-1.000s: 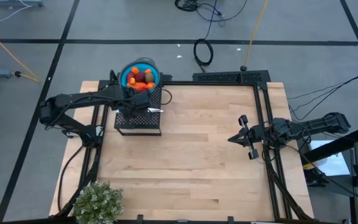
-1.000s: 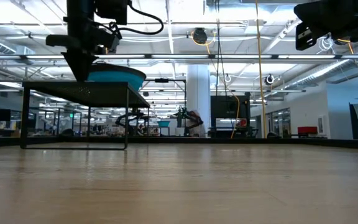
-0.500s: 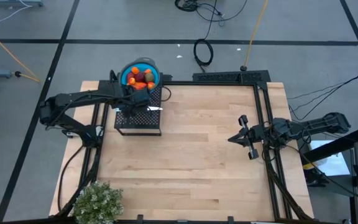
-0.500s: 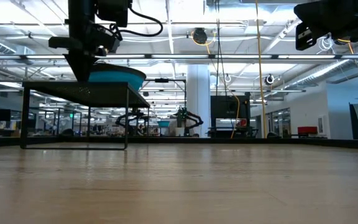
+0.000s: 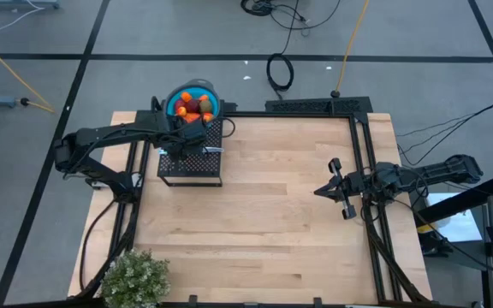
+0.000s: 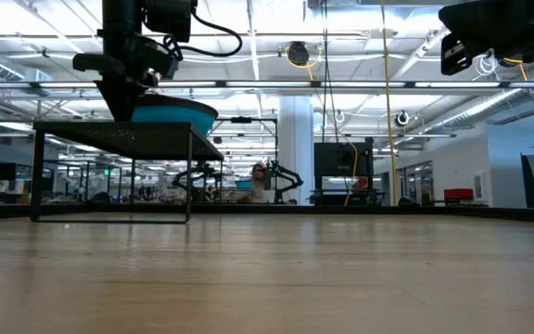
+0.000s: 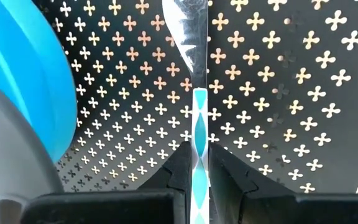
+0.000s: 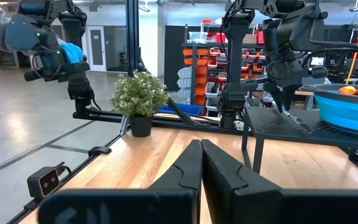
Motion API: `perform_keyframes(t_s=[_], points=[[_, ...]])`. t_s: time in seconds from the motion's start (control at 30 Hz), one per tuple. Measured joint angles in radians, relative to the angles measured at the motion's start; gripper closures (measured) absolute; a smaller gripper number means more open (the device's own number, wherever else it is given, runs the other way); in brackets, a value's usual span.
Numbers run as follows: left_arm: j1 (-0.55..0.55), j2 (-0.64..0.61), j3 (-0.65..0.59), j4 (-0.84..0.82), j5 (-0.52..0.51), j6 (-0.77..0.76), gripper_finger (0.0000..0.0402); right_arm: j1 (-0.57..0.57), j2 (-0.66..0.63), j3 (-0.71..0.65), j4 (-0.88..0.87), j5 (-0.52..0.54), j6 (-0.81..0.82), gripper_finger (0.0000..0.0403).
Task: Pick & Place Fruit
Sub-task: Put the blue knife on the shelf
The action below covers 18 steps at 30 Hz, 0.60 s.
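Note:
The fruit (image 5: 195, 107), orange, red and olive pieces, lies piled in a blue bowl (image 5: 181, 96) at the far end of a black perforated stand (image 5: 192, 168). My left gripper (image 5: 187, 144) hangs over the stand just on the near side of the bowl, pointing down, shut on a slim blue-handled knife (image 7: 194, 74). From the low view the bowl (image 6: 176, 115) shows beside that gripper (image 6: 121, 97). At the table's right side my right gripper (image 5: 332, 190) waits shut, level, with nothing in it (image 8: 201, 155). My left gripper pinches the knife's blue-and-white patterned handle (image 7: 200, 127) between its two fingers (image 7: 180, 169), coming from above and pointing steeply down. The silver blade (image 7: 189, 37) sticks out past the fingertips over the perforated top. Whether the blade touches the stand, I cannot tell.
A bushy green plant (image 5: 135, 278) in a pot stands at the table's near left corner. Black frame rails (image 5: 362, 154) run along the table's left, right and far sides. The light wooden tabletop (image 5: 264, 214) lies between the two arms.

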Motion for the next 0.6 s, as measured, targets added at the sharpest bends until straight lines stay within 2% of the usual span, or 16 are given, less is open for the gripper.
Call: perform_keyframes(t_s=[0.6], points=[[0.026, 0.000, 0.000, -0.016, 0.021, 0.042, 0.0362, 0.000, 0.000, 0.000, 0.000, 0.000, 0.001, 0.0403]])
